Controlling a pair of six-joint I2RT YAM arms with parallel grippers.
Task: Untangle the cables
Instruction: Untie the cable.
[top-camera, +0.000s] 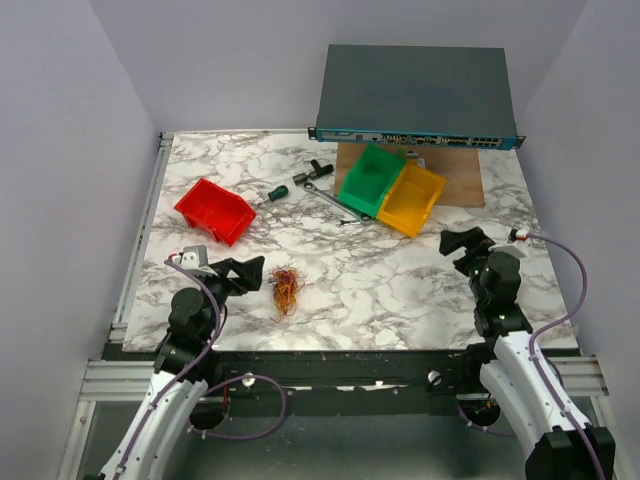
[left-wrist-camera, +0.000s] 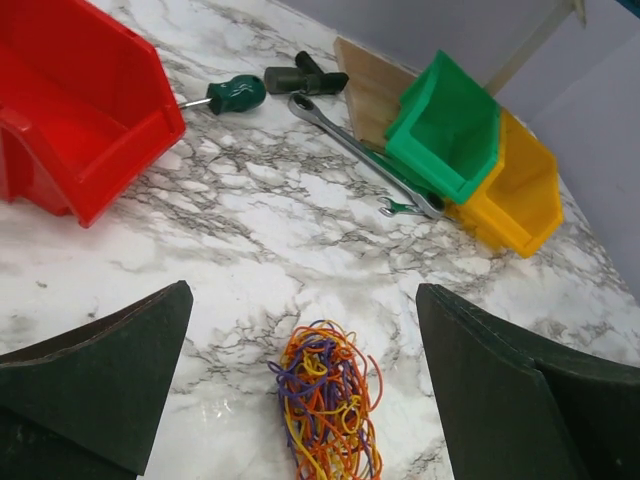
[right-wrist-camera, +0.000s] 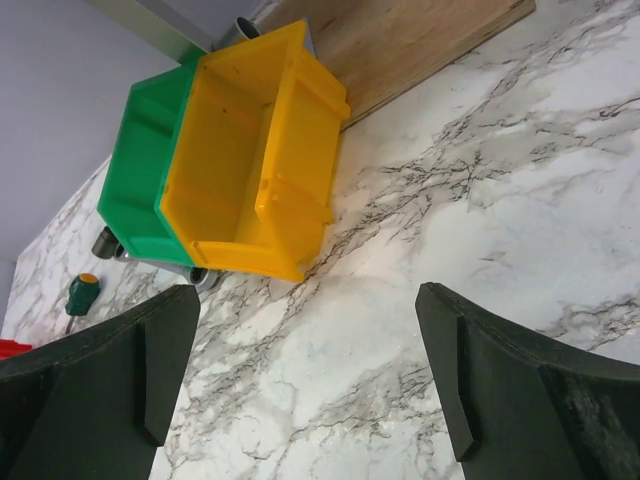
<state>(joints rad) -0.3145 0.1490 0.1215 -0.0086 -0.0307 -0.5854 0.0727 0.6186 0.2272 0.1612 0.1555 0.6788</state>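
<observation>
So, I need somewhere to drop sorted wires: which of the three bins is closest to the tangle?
The red bin, alone on the left; the green bin and yellow bin sit touching, farther from the cables, back right.

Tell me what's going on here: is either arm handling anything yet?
Nothing is held yet. The tangled cables lie in one clump on the marble table, just ahead of the left gripper, whose jaws stand open toward the clump. The right gripper is open too, above bare table near the yellow bin, away from the cables.
</observation>
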